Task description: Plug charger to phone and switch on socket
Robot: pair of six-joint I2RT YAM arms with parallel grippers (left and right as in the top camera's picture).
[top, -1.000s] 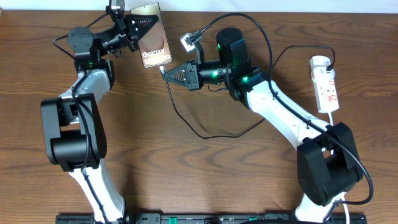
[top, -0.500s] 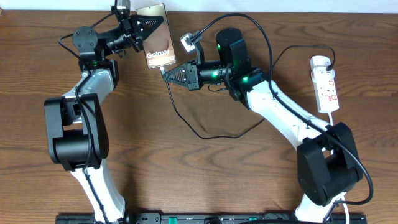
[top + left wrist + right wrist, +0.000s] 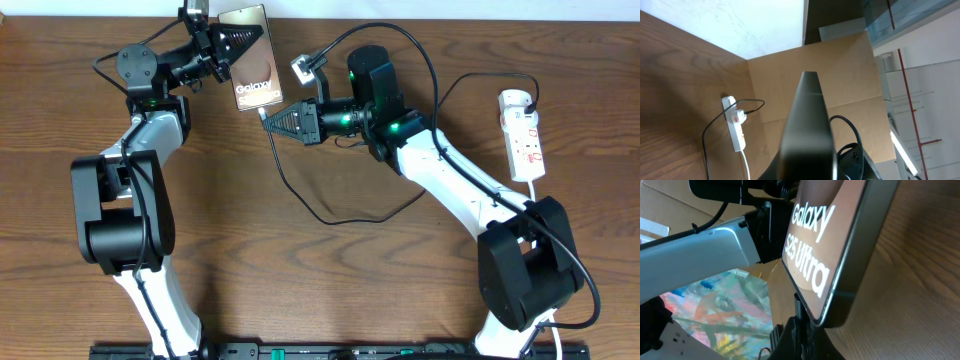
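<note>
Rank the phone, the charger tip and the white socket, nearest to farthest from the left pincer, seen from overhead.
1. Phone: gripped by the left pincer, top centre-left.
2. Charger tip: just below the phone's lower end.
3. Socket: at the far right.

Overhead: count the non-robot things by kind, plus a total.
phone: 1
charger cable: 1
power strip: 1
Total: 3
</note>
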